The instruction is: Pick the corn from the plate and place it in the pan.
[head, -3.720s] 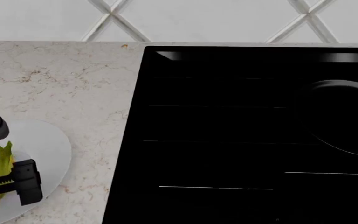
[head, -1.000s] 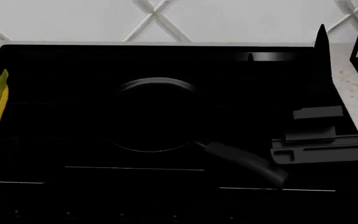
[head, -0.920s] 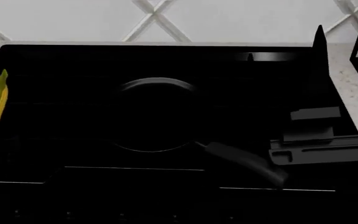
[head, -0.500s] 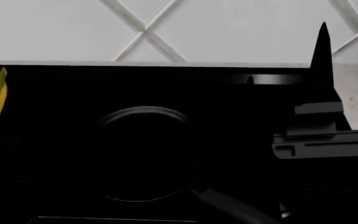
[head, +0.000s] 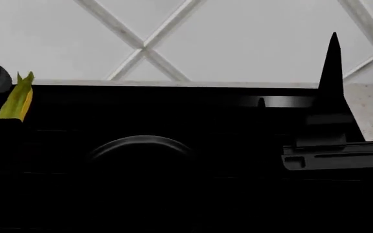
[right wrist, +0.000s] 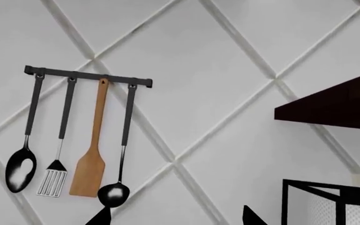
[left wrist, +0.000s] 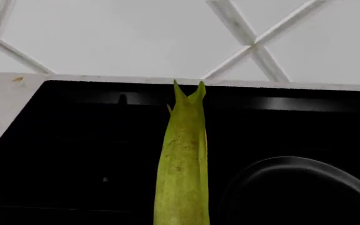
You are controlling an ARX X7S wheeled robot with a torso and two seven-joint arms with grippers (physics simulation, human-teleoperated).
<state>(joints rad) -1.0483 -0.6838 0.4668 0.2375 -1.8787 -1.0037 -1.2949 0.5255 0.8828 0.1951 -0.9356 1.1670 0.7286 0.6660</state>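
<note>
While airborne, corn (left wrist: 181,164) flanks pan (left wrist: 299,192).

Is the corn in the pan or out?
Out. The corn is held up left of the pan, whose inside looks empty.

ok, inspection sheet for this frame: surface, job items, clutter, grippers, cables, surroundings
Surface: black cooktop, pale stone counter beside it.
Job's things: corn held up at the head view's left, not over the pan; plate not in view.
Clutter: nothing seen.
Grippers: left gripper holds the corn, fingers out of shot; right gripper raised, tips apart, empty.
Cables: nothing seen.
Surroundings: white diamond-tiled wall, utensil rail with four utensils, dark shelf, black wire rack.
</note>
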